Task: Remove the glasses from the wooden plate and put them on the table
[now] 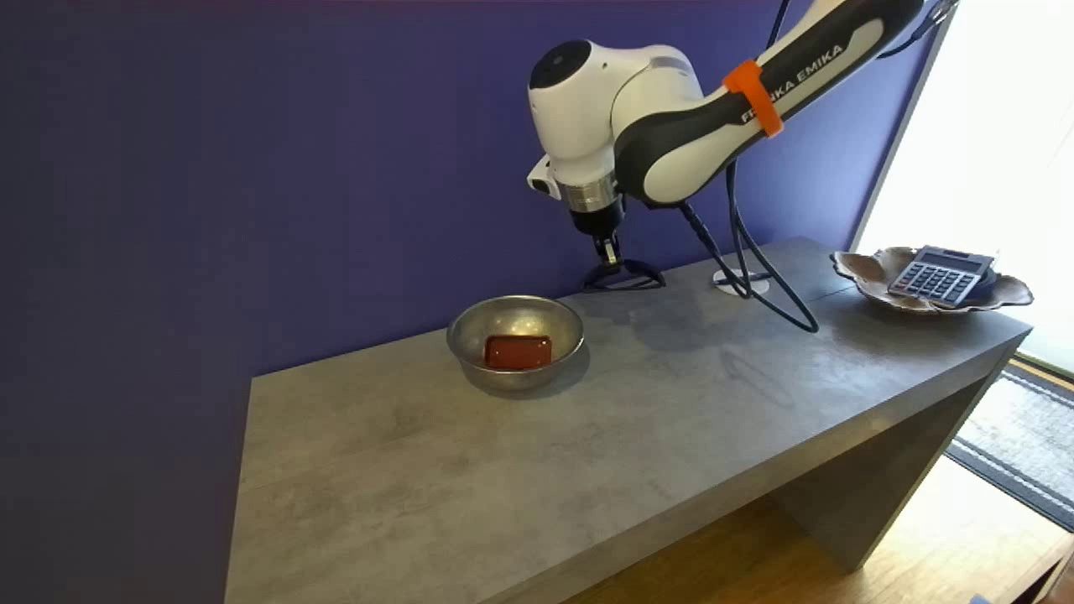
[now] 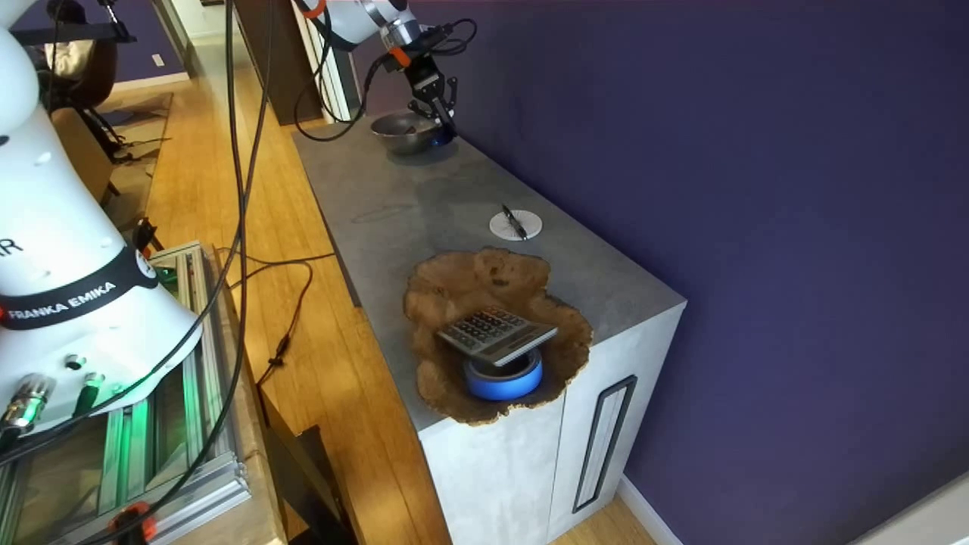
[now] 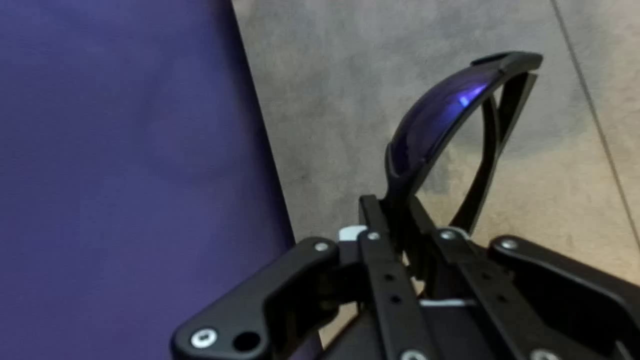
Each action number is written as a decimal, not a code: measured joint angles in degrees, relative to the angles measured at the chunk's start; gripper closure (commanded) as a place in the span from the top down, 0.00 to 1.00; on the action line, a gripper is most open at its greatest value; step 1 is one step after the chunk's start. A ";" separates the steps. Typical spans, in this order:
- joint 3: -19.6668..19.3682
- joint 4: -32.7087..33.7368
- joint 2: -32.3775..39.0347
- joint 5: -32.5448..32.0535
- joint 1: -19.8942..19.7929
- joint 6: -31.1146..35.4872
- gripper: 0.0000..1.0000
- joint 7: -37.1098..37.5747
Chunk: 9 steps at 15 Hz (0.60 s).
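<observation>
The dark glasses (image 3: 440, 120) hang from my gripper (image 3: 395, 212), which is shut on one end of the frame near the hinge. A purple-blue lens and folded temples show in the wrist view. In the exterior views the glasses (image 1: 629, 281) (image 2: 444, 136) appear above the grey table (image 1: 520, 470), near the wall and close to the metal bowl. My gripper (image 1: 611, 256) points down there. The brown wooden plate (image 2: 439, 280) stands at the table's far end from the gripper; it also shows in an exterior view (image 1: 868, 275).
The metal bowl (image 1: 516, 382) with a red item (image 1: 518, 352) stands near the glasses. A white coaster (image 2: 499, 227) bears a black pen (image 2: 515, 222). A calculator (image 2: 484, 329) and blue tape roll (image 2: 503, 386) lie in the plate. A purple wall (image 3: 125, 175) borders the table; cables (image 1: 747, 252) hang from the arm.
</observation>
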 measured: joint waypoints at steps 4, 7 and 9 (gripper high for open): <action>-0.10 2.20 4.22 -3.37 -0.60 9.29 0.04 -5.99; -0.95 1.85 4.74 -4.42 -0.95 12.69 0.40 -7.89; -1.30 1.52 4.75 -4.43 -1.14 13.26 0.47 -8.70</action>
